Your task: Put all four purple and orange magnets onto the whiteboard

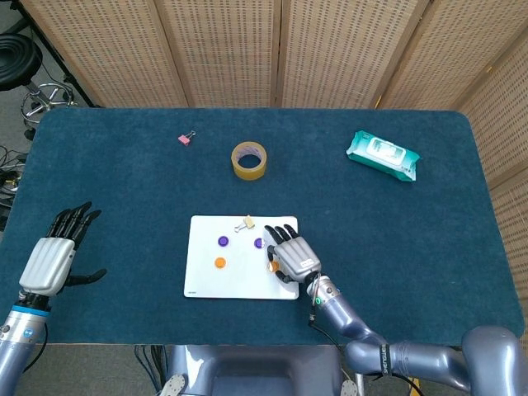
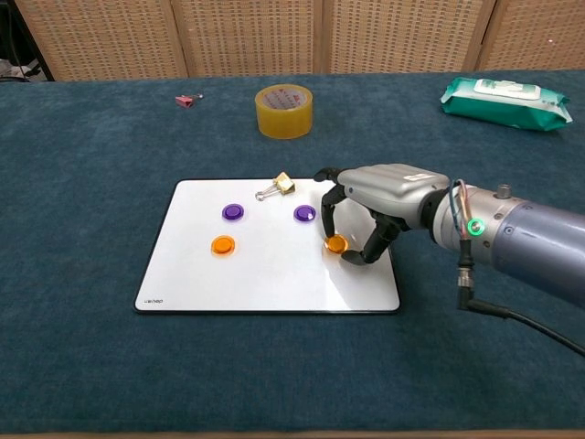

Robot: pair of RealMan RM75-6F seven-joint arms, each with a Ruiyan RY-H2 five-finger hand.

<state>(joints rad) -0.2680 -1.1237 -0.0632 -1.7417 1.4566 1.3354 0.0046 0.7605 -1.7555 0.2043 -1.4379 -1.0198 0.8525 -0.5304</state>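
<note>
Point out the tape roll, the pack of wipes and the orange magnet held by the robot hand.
tape roll (image 2: 284, 111), chest view, on its front outer wall.
pack of wipes (image 2: 505, 102), chest view, on the middle of its green wrapper.
orange magnet (image 2: 335, 243), chest view, on its top face, between the right robot hand's fingertips.
</note>
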